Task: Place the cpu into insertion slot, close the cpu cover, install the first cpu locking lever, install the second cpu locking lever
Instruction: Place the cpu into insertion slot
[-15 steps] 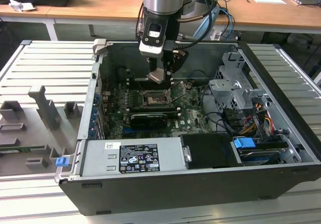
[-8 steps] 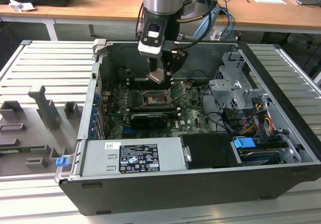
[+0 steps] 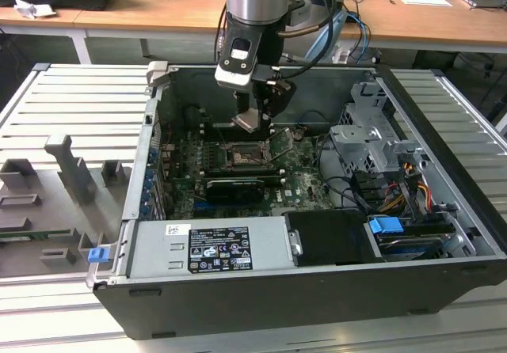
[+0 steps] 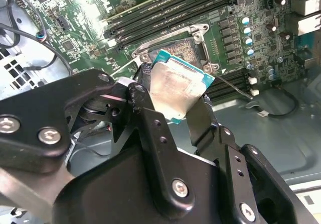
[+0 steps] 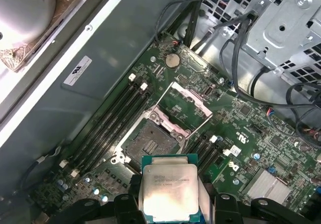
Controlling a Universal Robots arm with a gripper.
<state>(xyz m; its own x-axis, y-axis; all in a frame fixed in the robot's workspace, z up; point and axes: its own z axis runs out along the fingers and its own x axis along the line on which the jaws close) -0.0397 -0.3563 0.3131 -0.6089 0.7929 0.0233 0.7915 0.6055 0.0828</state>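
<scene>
Hangs inside the open computer case (image 3: 444, 123) on the desk (image 3: 63, 92), above the green board (image 3: 305, 175). Grips the cpu (image 4: 176, 83) with the end effector (image 4: 173, 108), closed only to the chip's width, with fingers (image 4: 148, 118) pressed on two opposite edges. Carries it tilted, silver face showing in both wrist views, lifted clear of the board. Hovers close over the socket (image 5: 150, 144), perhaps a little short of it, though hard to judge from these angles. Leaves the socket bare, with the cpu cover (image 5: 186, 101) swung up and open beside it and a thin wire lever (image 5: 200, 128) raised alongside. Flanked on two sides by dark memory slots (image 5: 108, 121). Nearer in the exterior view, a long black card (image 3: 234, 187), then a grey power box (image 3: 210, 246) against the near wall.
</scene>
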